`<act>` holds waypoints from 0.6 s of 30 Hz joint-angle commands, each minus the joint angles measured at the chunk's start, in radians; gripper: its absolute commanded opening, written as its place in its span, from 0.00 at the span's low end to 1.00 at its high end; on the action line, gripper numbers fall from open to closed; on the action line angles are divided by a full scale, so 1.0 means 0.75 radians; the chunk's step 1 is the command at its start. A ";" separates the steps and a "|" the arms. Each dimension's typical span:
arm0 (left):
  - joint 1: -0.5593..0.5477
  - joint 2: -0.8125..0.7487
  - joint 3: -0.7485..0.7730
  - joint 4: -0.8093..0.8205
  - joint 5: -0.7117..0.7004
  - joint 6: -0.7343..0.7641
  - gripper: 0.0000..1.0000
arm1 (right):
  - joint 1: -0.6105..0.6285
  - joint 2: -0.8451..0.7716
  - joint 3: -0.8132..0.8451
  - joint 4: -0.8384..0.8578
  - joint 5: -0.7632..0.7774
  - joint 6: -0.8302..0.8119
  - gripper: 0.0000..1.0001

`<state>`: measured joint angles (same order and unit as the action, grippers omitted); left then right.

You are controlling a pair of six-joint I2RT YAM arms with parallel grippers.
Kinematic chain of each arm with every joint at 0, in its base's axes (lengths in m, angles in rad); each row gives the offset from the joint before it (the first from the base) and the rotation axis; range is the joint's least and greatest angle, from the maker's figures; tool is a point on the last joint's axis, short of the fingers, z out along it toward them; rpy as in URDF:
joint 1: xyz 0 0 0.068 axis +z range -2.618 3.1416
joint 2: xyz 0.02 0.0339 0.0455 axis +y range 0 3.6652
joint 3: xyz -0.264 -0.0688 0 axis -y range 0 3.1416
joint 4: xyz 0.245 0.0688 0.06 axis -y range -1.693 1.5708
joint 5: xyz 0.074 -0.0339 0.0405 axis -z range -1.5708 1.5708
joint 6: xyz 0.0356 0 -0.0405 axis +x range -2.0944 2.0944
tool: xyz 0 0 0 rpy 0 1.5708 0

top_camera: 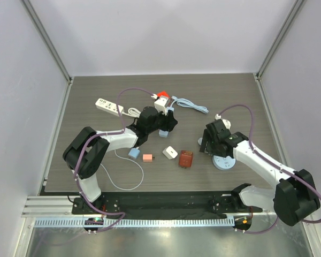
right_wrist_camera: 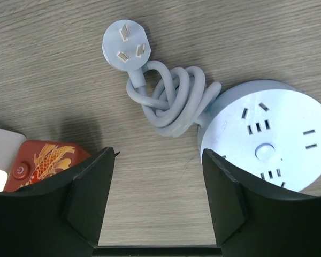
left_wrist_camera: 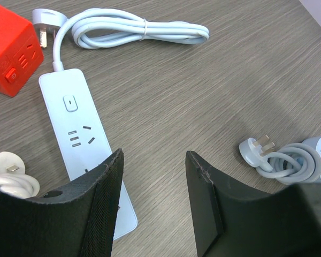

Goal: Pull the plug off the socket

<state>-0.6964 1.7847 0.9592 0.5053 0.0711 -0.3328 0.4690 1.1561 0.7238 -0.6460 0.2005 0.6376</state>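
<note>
A red cube socket [top_camera: 161, 95] lies at the back centre and also shows in the left wrist view [left_wrist_camera: 10, 56]. A white plug [left_wrist_camera: 5, 170] lies loose beside it with its pins showing; no plug is visibly seated in a socket. A pale blue power strip [left_wrist_camera: 77, 123] runs under my left gripper [left_wrist_camera: 152, 155], which is open and empty above the table [top_camera: 163, 122]. My right gripper [right_wrist_camera: 158, 152] is open and empty [top_camera: 206, 143], hovering between a round pale blue socket [right_wrist_camera: 267, 136] and a red fish-pattern block [right_wrist_camera: 43, 160]. The round socket's grey plug [right_wrist_camera: 125, 45] lies unplugged.
A white power strip [top_camera: 108, 105] lies at the back left. A white adapter [top_camera: 170, 152], a pink piece [top_camera: 147, 157] and a blue piece [top_camera: 134, 152] lie near the middle. The blue strip's coiled cable [left_wrist_camera: 139, 32] lies behind it. A thin white wire [top_camera: 129, 176] loops at front left.
</note>
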 commanded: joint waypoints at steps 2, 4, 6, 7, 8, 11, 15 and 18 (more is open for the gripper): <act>0.000 -0.011 0.028 0.061 -0.009 0.008 0.51 | -0.004 0.040 -0.010 0.127 0.017 0.007 0.70; -0.002 -0.013 0.028 0.061 -0.009 0.010 0.51 | -0.012 0.082 -0.008 0.172 0.025 0.005 0.66; 0.000 -0.013 0.026 0.059 -0.013 0.014 0.51 | -0.022 0.143 0.012 0.201 0.023 -0.012 0.60; 0.000 -0.015 0.026 0.057 -0.013 0.012 0.51 | -0.026 0.160 0.019 0.207 0.023 -0.018 0.58; 0.000 -0.017 0.026 0.056 -0.013 0.016 0.51 | -0.032 0.176 0.025 0.215 0.025 -0.028 0.57; 0.002 -0.019 0.024 0.056 -0.015 0.014 0.51 | -0.059 0.230 0.057 0.240 0.086 -0.073 0.51; 0.008 -0.017 0.024 0.056 -0.013 0.012 0.51 | -0.075 0.271 0.159 0.246 0.225 -0.157 0.39; 0.008 -0.011 0.026 0.059 -0.007 0.008 0.51 | -0.077 0.322 0.268 0.262 0.322 -0.238 0.35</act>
<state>-0.6956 1.7847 0.9592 0.5053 0.0711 -0.3328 0.4164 1.3823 0.8055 -0.5251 0.3115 0.5407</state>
